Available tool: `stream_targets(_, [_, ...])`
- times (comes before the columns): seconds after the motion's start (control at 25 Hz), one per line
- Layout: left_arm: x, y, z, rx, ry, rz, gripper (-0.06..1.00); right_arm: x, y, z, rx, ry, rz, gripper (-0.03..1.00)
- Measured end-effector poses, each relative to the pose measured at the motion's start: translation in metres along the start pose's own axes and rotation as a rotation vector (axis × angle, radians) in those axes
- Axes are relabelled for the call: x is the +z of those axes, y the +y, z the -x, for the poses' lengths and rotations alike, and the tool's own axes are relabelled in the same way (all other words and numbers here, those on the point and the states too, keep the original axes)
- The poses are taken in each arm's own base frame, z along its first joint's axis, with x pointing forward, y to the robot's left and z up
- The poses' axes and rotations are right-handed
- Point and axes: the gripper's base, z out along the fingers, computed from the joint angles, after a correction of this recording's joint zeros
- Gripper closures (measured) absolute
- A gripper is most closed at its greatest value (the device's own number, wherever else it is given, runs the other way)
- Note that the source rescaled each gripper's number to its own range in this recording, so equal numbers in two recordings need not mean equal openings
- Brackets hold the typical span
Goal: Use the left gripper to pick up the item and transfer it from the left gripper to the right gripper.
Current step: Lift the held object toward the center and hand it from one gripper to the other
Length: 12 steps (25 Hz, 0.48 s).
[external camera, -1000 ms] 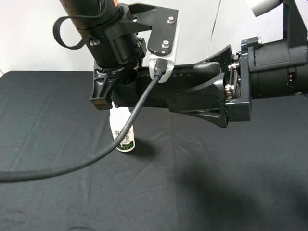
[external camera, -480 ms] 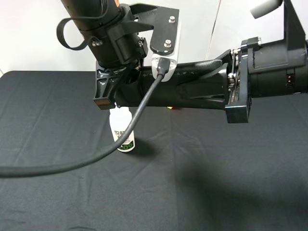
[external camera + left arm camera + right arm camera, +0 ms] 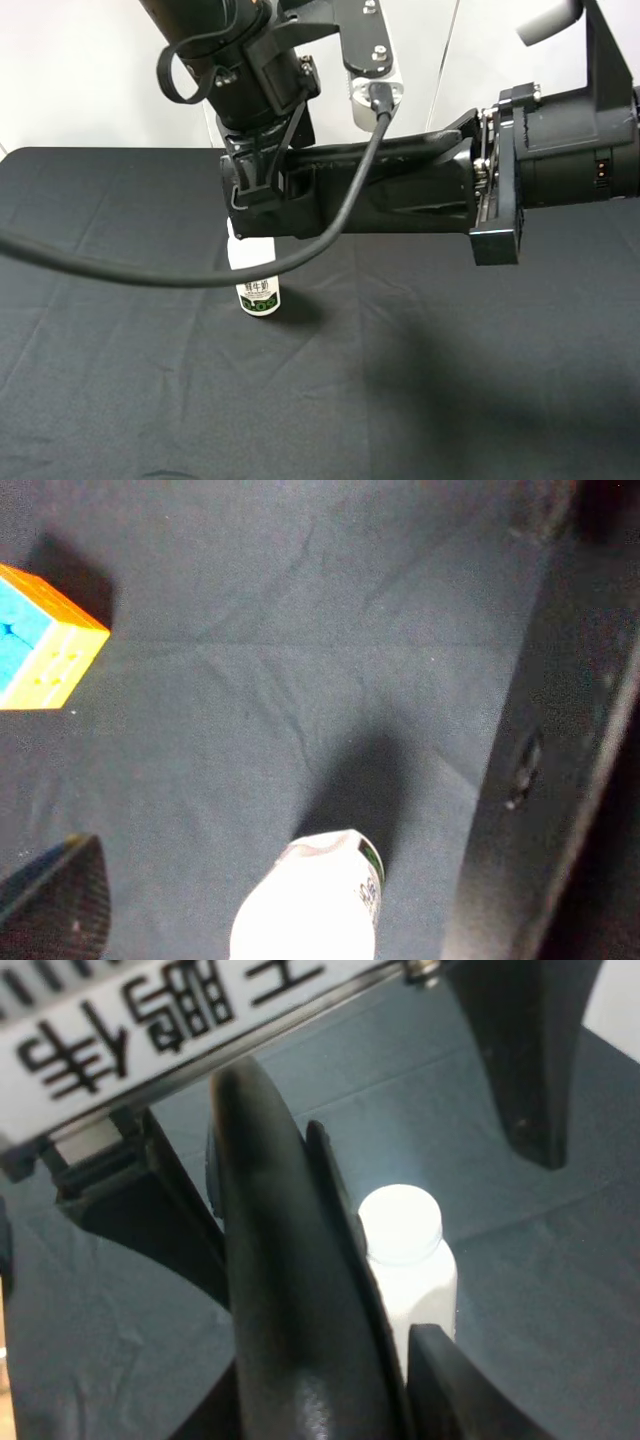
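The item, a long matte black soft case (image 3: 330, 165), hangs level in the air above the black table (image 3: 450, 380). My right gripper (image 3: 400, 190) reaches in from the right and is shut on the case's right half. My left gripper (image 3: 262, 205), draped with cables, sits at the case's left end with its jaws spread. In the left wrist view the case (image 3: 570, 730) lies along one side and one finger (image 3: 55, 905) stands far off on the other. In the right wrist view the case (image 3: 290, 1310) runs away from the camera.
A white bottle with a green label (image 3: 255, 280) stands on the table under the left gripper; it also shows in the left wrist view (image 3: 310, 905) and the right wrist view (image 3: 405, 1250). A multicoloured cube (image 3: 40, 640) lies on the cloth. A thick black cable (image 3: 150, 275) loops left.
My right gripper's fingers went from spread around the case to shut on it. My left gripper has opened and shifted up and to the right.
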Motion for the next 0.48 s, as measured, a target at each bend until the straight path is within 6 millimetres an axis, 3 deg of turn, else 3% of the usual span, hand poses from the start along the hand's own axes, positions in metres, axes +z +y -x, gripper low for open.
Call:
stream_targets(0.28, [-0.004,-0.002,-0.001,-0.006,0.003,-0.004,-0.05,0.000,0.000,0.000,-0.002,0.001,0.004,0.96])
stream_targets(0.48, [-0.036,-0.009,-0.002,-0.012,-0.049,0.042,-0.05,0.000,0.000,0.000,-0.002,0.001,-0.003,0.96])
